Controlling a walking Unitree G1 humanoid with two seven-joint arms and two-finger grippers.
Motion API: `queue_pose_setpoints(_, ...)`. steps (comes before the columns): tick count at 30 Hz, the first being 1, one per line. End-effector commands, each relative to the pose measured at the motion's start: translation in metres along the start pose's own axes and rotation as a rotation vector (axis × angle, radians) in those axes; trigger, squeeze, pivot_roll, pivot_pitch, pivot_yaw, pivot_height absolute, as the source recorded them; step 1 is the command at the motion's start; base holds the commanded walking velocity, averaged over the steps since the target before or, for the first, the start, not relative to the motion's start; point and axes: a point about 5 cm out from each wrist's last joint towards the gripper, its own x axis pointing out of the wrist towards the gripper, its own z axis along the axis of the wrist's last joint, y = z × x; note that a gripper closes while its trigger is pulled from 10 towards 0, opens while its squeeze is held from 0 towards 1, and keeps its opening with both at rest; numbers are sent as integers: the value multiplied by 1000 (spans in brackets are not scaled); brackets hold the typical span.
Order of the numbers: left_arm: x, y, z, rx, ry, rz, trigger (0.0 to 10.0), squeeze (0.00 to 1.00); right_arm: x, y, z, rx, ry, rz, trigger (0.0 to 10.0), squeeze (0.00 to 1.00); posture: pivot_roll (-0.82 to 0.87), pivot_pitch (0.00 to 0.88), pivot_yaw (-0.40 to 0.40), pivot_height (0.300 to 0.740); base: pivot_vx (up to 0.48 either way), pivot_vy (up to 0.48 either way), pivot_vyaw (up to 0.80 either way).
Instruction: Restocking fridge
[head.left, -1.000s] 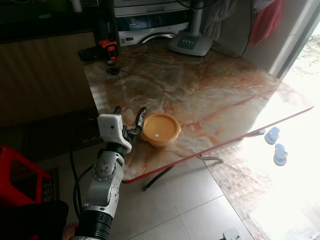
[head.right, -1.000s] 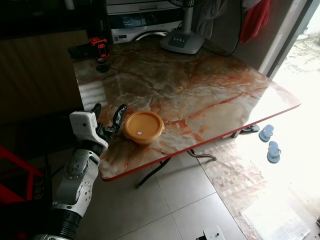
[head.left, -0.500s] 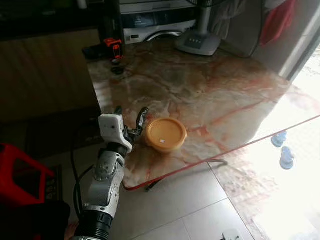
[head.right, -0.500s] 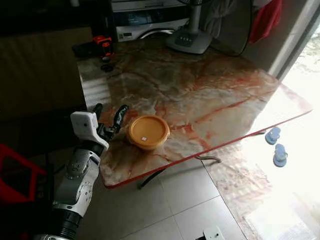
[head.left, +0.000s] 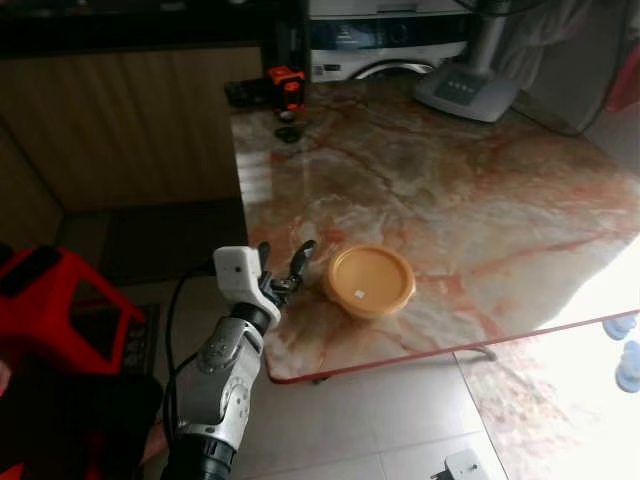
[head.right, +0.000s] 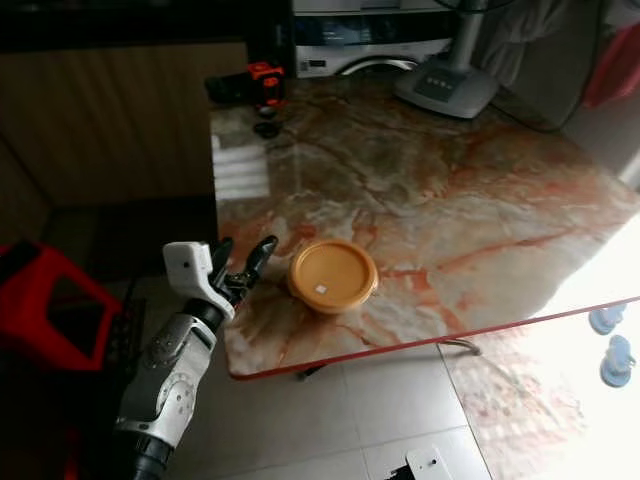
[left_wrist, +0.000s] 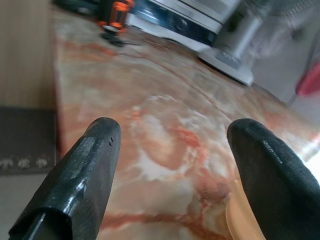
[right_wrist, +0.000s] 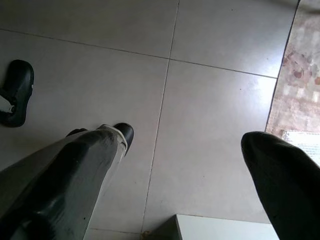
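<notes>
Strong daylight is admitted from the right side; the floor (head.left: 560, 420) beyond the table's right edge is blown out to near white. Glare is laid across the marble table (head.right: 480, 200), with a striped bright reflection near its far left corner. The cabinet front (head.left: 130, 120) along the table's left edge and the far background are left dim. Mild softness is seen across both eye views, detail being smeared slightly. In the left wrist view, the black fingers (left_wrist: 85, 170) are rendered close and blurred, and the tabletop is soft throughout. The right wrist view is evenly lit, the floor tiles (right_wrist: 200, 100) sharp, the near fingers (right_wrist: 280, 175) defocused.
</notes>
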Motion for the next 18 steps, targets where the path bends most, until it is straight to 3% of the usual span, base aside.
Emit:
queue_pose_setpoints(1, 4, -8, 1, -68, -4, -10, 10000, 0, -1, 2, -11, 3, 32, 5, 10000, 0, -72, 43, -40, 740, 0, 0, 0)
queue_pose_setpoints(8, 15, -25, -10, -209, 90, -111, 10000, 0, -1, 2, -10, -4, 30, 6, 10000, 0, -78, 35, -36, 740, 0, 0, 0)
queue_pose_setpoints(10, 20, -30, -14, -177, 140, -158, 10000, 0, -1, 2, -9, -5, 29, 5, 10000, 0, -84, 32, -33, 740, 0, 0, 0)
queue_pose_setpoints(18, 32, -25, -16, -189, 177, -159, 10000, 0, -1, 2, -9, -5, 26, 3, 10000, 0, -95, 23, -30, 740, 0, 0, 0)
